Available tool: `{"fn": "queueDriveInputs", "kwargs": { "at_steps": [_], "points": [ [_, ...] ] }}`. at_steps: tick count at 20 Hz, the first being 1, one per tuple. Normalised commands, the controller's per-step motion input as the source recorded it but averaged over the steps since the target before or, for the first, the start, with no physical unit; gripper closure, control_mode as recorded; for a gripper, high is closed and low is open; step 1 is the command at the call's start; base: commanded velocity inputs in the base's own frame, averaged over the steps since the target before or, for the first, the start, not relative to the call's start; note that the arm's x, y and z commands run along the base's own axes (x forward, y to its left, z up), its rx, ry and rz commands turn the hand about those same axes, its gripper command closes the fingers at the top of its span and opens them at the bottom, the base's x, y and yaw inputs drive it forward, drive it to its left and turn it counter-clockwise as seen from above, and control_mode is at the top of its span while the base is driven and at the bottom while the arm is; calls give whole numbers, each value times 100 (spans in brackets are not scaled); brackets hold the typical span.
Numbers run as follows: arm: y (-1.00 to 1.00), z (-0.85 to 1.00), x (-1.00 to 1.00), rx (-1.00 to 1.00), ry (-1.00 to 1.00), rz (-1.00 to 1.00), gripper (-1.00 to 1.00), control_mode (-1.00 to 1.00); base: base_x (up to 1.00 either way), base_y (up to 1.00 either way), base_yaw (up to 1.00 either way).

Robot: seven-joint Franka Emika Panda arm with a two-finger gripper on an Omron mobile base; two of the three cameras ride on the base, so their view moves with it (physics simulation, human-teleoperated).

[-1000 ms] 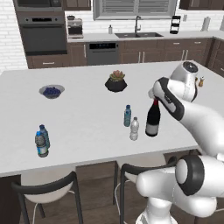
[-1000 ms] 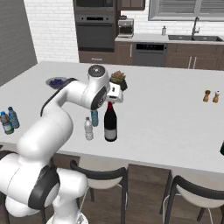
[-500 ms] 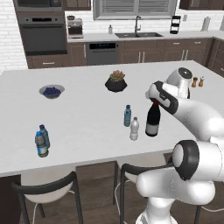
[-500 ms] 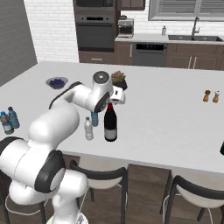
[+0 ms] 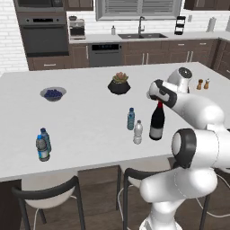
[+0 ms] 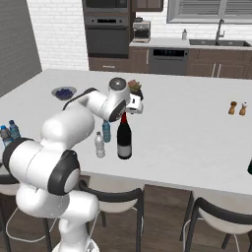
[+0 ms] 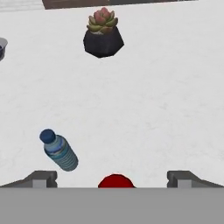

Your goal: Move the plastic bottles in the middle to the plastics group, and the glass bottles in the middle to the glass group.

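Poised directly over the black glass bottle, with the gripper spread wide and gripping nothing; red cap centred between the two dark fingertips in the hand view, most likely lined up for a drop onto the narrow neck. Standing upright mid-island on the white countertop, just beside two slim plastic water bottles: blue-tinted one with a blue cap, clear-whitish one with a white cap, both ribbed and thin-walled by the look. Glossy, dark, broad-shouldered body on the glass bottle, tapering to a slender neck, so a grip at the neck probably calls for a near-full close. Parked well apart near the left edge: the plastics group, a dark grey bottle with a blue-white label and a blue one, touching or nearly so. Further back, a faceted dark pot with a succulent and a small bowl of blueberries. Salt and pepper shakers off to the right. Matte, faintly speckled white surface throughout, likely low in friction under a smooth glass base
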Motion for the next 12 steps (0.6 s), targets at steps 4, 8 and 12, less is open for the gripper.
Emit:
{"fn": "queueDriveInputs", "kwargs": {
  "at_steps": [4, 8, 12],
  "points": [
    [0, -12, 0, 1, 0, 0, -100, -100, 0, 0, 0],
    [0, -14, 0, 0, 0, 0, 100, -100, 0, 0, 0],
    [0, 0, 1, 0, 0, -1, 100, -100, 0, 0, 0]
  ]
}}
